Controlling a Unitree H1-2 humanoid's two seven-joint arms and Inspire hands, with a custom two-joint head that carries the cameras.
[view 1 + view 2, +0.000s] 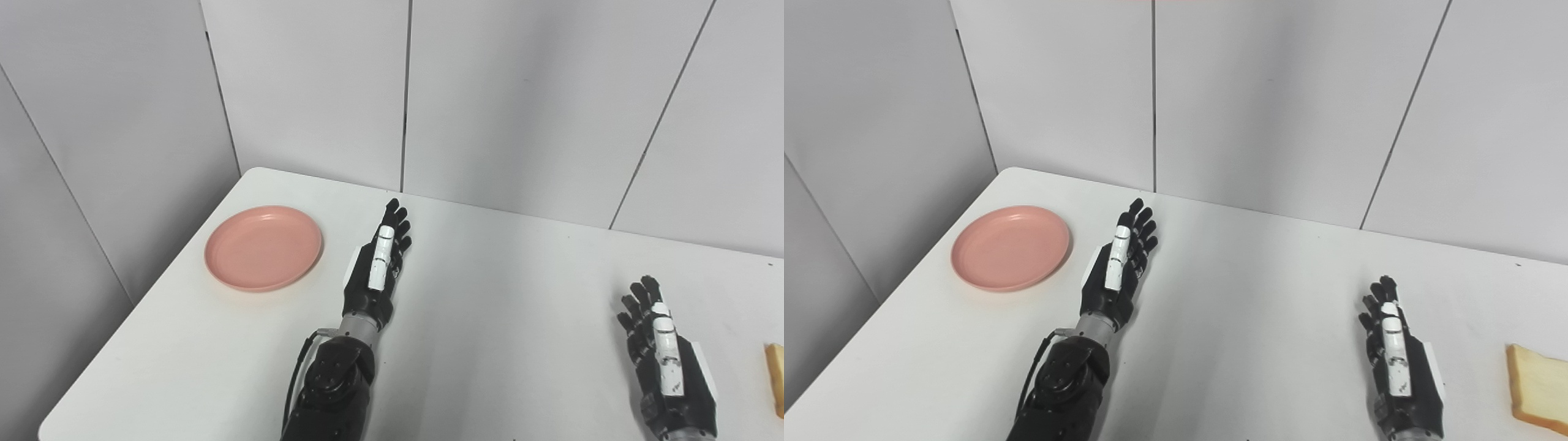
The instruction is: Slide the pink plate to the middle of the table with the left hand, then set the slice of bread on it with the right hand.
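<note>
Left eye view, pink plate (263,247) flat near counter's (490,294) far left corner, left robot hand (380,263) just right of it, fingers extended, holding nothing, right eye view, right robot hand (1396,361) likewise released, bread slice (1538,388) at right edge, long axis front-to-back, just right of that hand.

A white table (490,294) filled the lower part of the frame, its rounded far corner at upper left. Behind it, pale grey wall panels (520,92) with thin dark seams covered the top.
</note>
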